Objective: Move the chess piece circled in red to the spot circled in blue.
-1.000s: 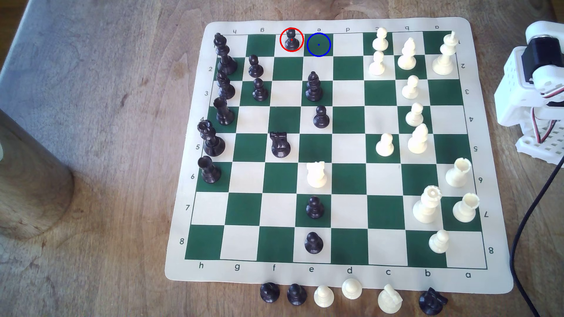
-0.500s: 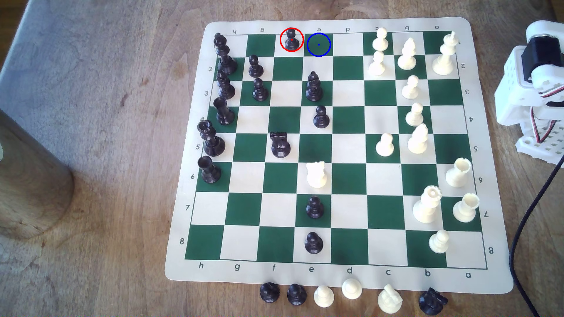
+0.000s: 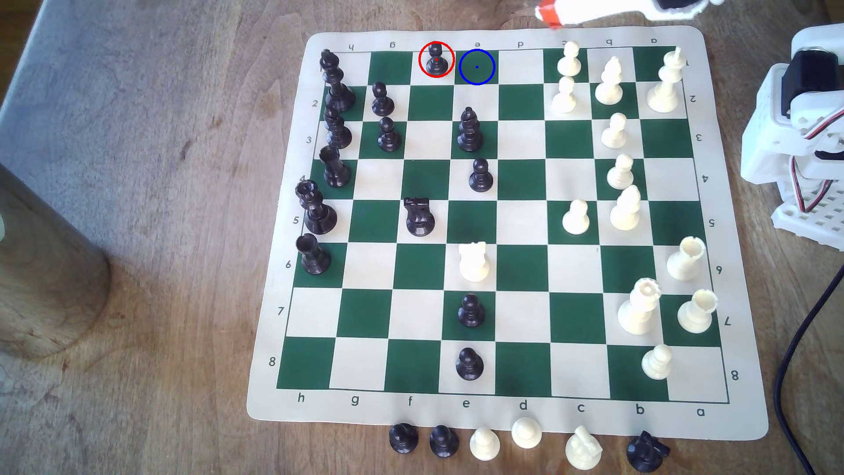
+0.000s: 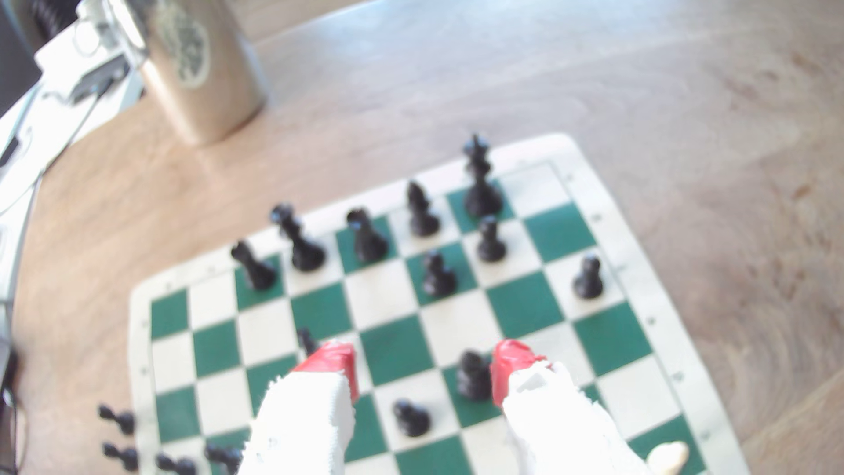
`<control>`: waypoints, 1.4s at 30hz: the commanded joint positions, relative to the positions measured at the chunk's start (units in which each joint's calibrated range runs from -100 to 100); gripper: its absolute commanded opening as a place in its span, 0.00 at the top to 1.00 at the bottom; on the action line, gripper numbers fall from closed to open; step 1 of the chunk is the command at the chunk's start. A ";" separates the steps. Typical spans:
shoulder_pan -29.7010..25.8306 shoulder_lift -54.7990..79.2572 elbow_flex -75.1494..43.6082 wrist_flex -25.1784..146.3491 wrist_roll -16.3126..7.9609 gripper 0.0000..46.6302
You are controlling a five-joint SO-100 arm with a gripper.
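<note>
The black pawn (image 3: 436,59) stands inside the red ring on a cream square in the board's far row. One square to the exterior view's right lies the dark green square with the blue ring and dot (image 3: 477,67), with nothing on it. My gripper (image 3: 548,13), white with red-taped tips, reaches in at the exterior view's top edge, beyond the board's far border and to the right of the ring. In the wrist view the gripper (image 4: 422,365) hangs open high over the board, holding nothing. The same pawn (image 4: 588,278) stands alone near the board's edge there.
A black bishop (image 3: 469,130) stands two rows nearer than the blue ring. White pawns (image 3: 568,59) fill the far right. Captured pieces (image 3: 484,443) line the table along the near border. A tan cylinder (image 3: 45,265) stands at the left. The arm's base (image 3: 799,137) and a black cable (image 3: 794,319) are at the right.
The gripper has swung into the exterior view's top edge, where it was out of view before, and the arm's base has turned a little. No chess piece has moved.
</note>
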State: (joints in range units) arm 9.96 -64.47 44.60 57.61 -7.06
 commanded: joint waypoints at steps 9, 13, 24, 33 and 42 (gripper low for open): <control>3.93 26.87 -28.64 8.73 -4.30 0.56; 4.63 31.54 -29.55 8.65 -3.71 0.57; 7.76 41.04 -33.63 12.99 -2.15 0.59; 10.58 53.44 -40.07 8.73 -2.10 0.59; 10.73 61.50 -40.79 2.01 -1.95 0.59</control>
State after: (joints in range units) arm 20.80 -4.23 8.36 62.71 -9.26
